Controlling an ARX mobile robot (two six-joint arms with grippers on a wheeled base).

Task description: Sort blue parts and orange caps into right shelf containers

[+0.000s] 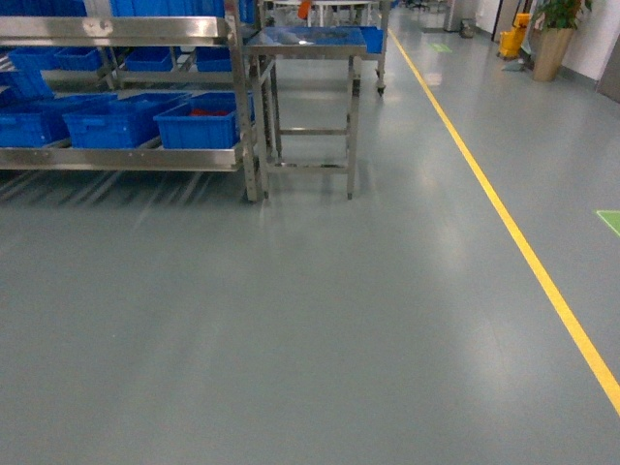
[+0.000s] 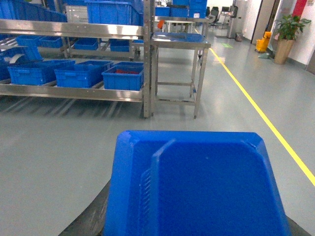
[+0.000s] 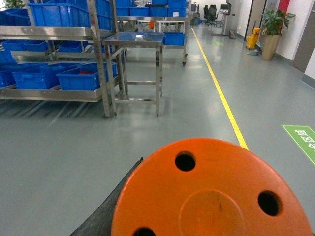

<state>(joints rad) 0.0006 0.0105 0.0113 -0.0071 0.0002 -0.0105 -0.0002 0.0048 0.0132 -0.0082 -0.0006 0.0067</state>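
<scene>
Blue part (image 2: 197,187) fills the near left wrist view; orange cap (image 3: 211,191) fills the right. Each gripper holds its part. Blue crates (image 1: 199,123) sit far left on a steel shelf (image 1: 126,157)

Glossy blue plastic part (image 2: 197,187); smooth orange plastic cap (image 3: 211,191); brushed steel shelving (image 1: 126,155); blue plastic crates (image 1: 199,124); sheeny grey floor (image 1: 320,320).

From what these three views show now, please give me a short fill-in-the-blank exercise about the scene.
1. The round cap filling the right wrist view is ____ in colour.
2. The painted line running along the floor is ____.
3. The crates on the shelf's lowest level are ____.
4. The small metal table stands to the ____ of the shelf in the head view.

Missing words: orange; yellow; blue; right
</scene>
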